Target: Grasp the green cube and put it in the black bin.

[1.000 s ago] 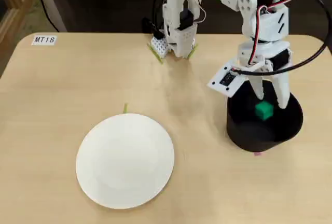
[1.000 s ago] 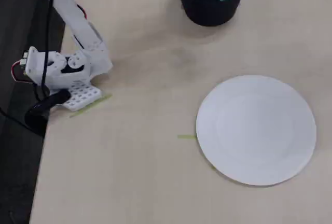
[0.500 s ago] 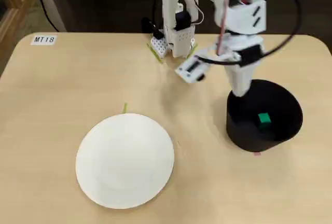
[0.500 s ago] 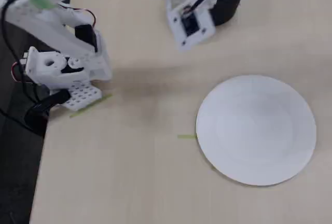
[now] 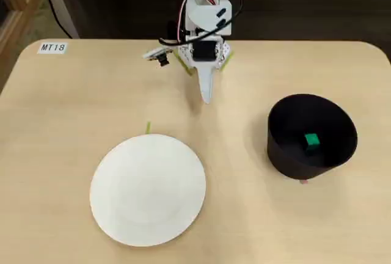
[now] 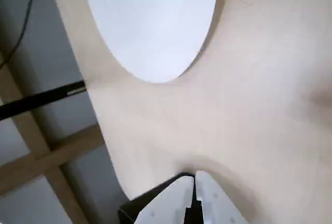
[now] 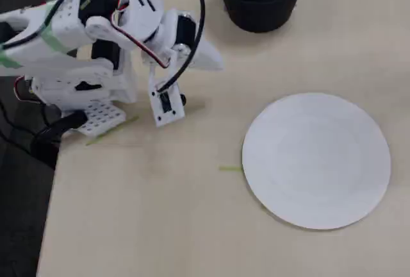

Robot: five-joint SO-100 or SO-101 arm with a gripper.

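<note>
Fixed view, left to right: white plate (image 5: 148, 189) bare on the tan table (image 5: 55, 123), then the gripper (image 5: 206, 96) pointing down near the table's far edge, jaws pressed together and empty (the wrist view (image 6: 194, 182) shows the two tips meeting). Farthest right, the black bin (image 5: 287, 157) stands well apart from the plate, with the green cube (image 5: 311, 141) resting inside it.

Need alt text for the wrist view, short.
The closed white gripper pokes up from the bottom edge over a bare light wooden table. An empty white plate fills the top of the frame; floor and wooden framing show past the table's left edge.
</note>
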